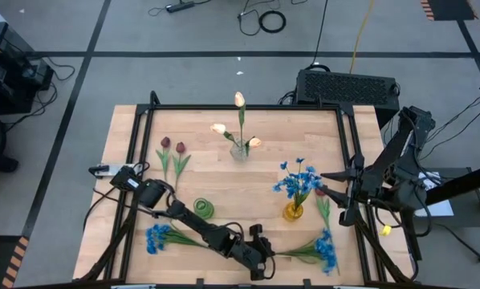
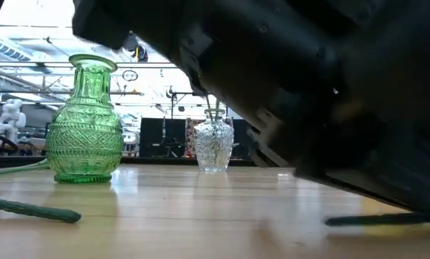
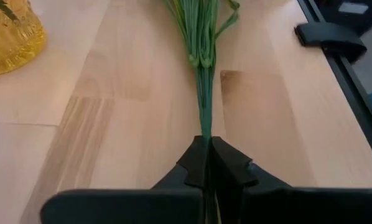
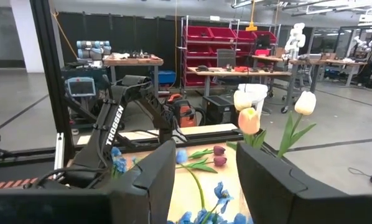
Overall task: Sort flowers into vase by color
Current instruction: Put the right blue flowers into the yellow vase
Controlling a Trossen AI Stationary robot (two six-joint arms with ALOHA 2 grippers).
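My left end effector holds a blue flower stem at the worktop's near edge.
On the worktop (image 1: 208,181), my left end effector (image 3: 206,163) is closed on the blue flower (image 1: 324,250) stem; my right end effector (image 4: 204,180), half open, waits beside the yellow vase (image 1: 294,210).

1. Under me, the pale wooden tabletop (image 1: 224,193) with a black metal frame (image 1: 248,107) running round its edges.
2. Beyond the far edge, a black ribbed box (image 1: 346,85) on the grey floor.
3. Coiled black cable (image 1: 272,22) lying on the floor further out.
4. A yellow cable (image 1: 359,36) trailing across the floor towards that box.
5. Looking out into the room: red storage bins on a rack (image 4: 206,38) and wooden workbenches (image 4: 133,61).
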